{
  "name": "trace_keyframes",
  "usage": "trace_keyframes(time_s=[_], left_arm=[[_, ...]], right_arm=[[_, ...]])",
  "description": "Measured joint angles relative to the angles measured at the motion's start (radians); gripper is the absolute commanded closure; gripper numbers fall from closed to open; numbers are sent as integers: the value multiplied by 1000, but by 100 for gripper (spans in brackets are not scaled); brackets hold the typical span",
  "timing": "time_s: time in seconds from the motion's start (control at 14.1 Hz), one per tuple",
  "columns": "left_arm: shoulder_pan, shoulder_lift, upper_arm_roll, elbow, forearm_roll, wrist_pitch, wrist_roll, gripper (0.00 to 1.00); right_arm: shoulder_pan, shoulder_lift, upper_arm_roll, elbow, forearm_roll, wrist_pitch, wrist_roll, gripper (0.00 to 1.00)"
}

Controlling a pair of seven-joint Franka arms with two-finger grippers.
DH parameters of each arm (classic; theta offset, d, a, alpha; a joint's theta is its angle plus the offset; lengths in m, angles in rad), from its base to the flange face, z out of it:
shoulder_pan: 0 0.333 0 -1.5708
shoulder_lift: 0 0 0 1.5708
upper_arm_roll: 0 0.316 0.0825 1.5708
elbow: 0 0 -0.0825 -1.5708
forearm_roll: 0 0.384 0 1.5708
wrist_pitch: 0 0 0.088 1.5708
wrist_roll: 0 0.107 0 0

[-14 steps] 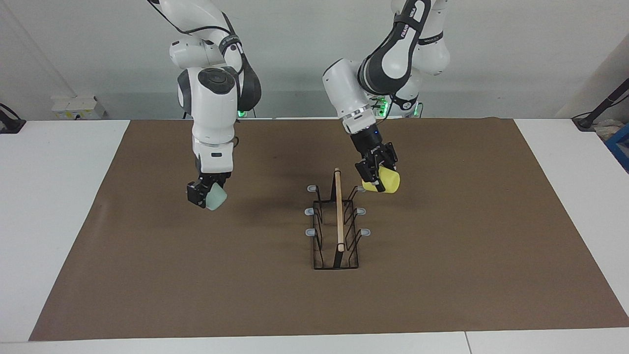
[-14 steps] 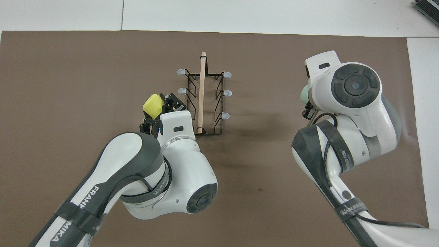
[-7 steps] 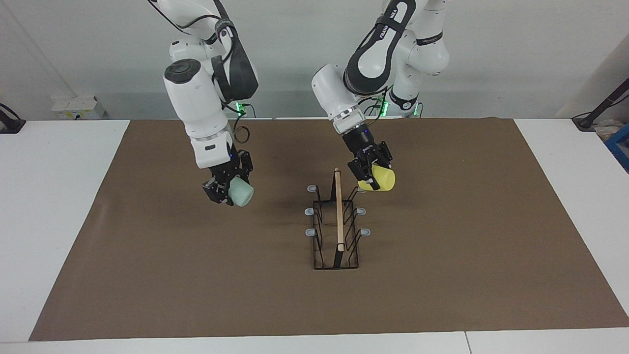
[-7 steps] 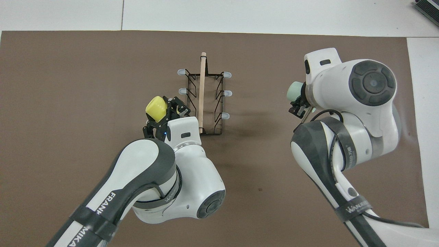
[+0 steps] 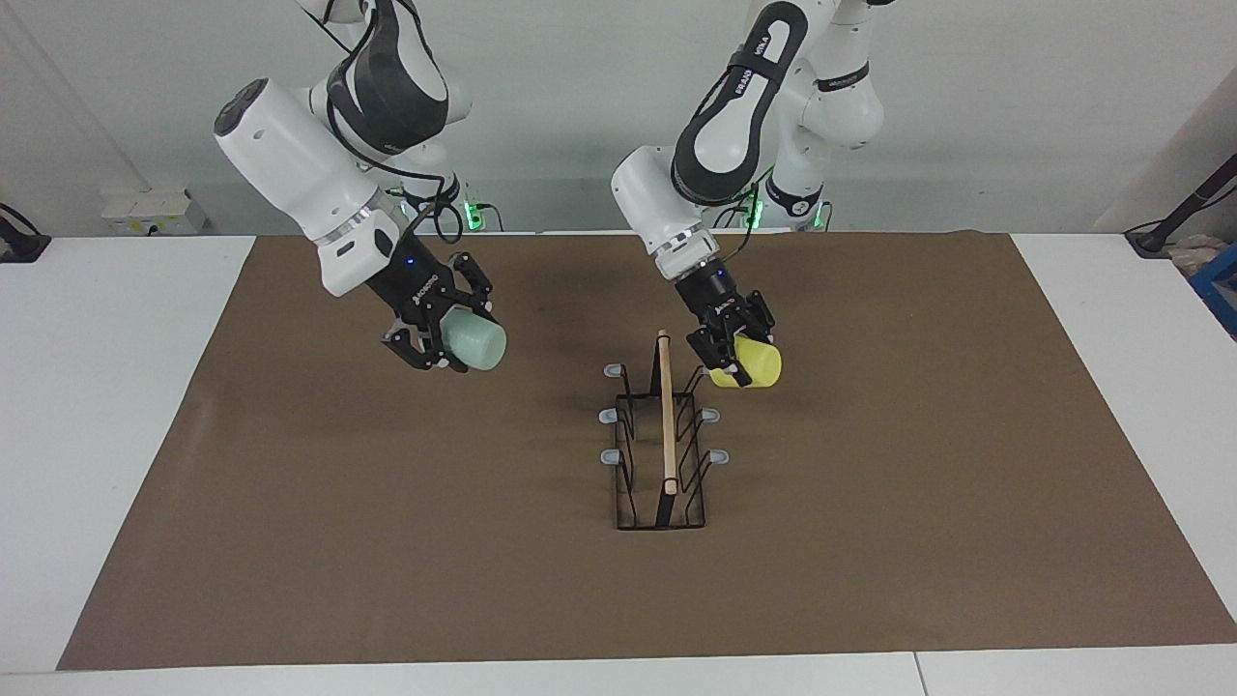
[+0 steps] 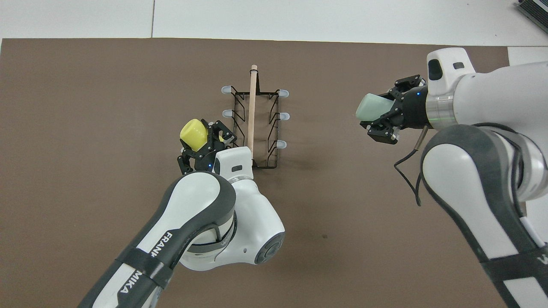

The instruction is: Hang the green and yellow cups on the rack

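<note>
The rack (image 5: 665, 437) (image 6: 253, 128), a black wire frame with a wooden bar on top and grey-tipped pegs, stands mid-table. My left gripper (image 5: 733, 356) (image 6: 202, 140) is shut on the yellow cup (image 5: 753, 363) (image 6: 192, 133), which it holds tilted in the air. The cup hangs beside the rack's end nearest the robots, on the left arm's side, and covers the peg there. I cannot tell whether the cup touches that peg. My right gripper (image 5: 446, 340) (image 6: 384, 116) is shut on the green cup (image 5: 474, 345) (image 6: 371, 108), held on its side over the mat, toward the right arm's end, apart from the rack.
A brown mat (image 5: 387, 541) covers most of the white table (image 5: 106, 387). A white box (image 5: 155, 211) sits at the table's edge by the wall, toward the right arm's end.
The right arm swung up and turned, laying the green cup on its side and carrying it closer to the rack. The left gripper shifted slightly with the yellow cup beside the rack.
</note>
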Motion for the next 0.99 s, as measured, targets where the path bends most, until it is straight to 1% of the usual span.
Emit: trace_keyframes(time_s=[0.07,0.21,0.35,0.43,0.5,0.57,0.64,0.71,0.78,0.92,0.99], left_arm=[[-1,0,-3,1,0,1,-9,100],[-4,0,-10,2,0,6,-18,92],[-4,3,-14,2,0,11,-19,67],[-5,7,-15,2,0,13,-19,50],[-7,12,-16,2,0,19,-20,41],[-10,16,-16,2,0,26,-22,39],[-15,19,-16,2,-4,30,-26,36],[-21,21,-17,2,-9,30,-31,26],[-25,23,-17,3,-14,30,-34,19],[-30,23,-17,5,-24,31,-35,11],[-32,23,-18,7,-26,31,-35,3]], right_arm=[[-5,-1,0,-1,68,-9,-32,100],[-25,-4,0,-3,179,-35,-84,100],[-57,-8,-1,-3,273,-68,-140,100],[-76,-12,-1,-5,325,-102,-175,100],[-98,-18,-1,-9,367,-131,-208,100],[-120,-26,-2,-20,402,-153,-241,100],[-144,-37,-2,-38,445,-178,-280,100],[-169,-51,-3,-62,490,-202,-316,100],[-198,-67,-3,-90,541,-228,-349,100],[-255,-99,-4,-143,622,-266,-391,100],[-275,-111,-4,-159,649,-273,-409,100]])
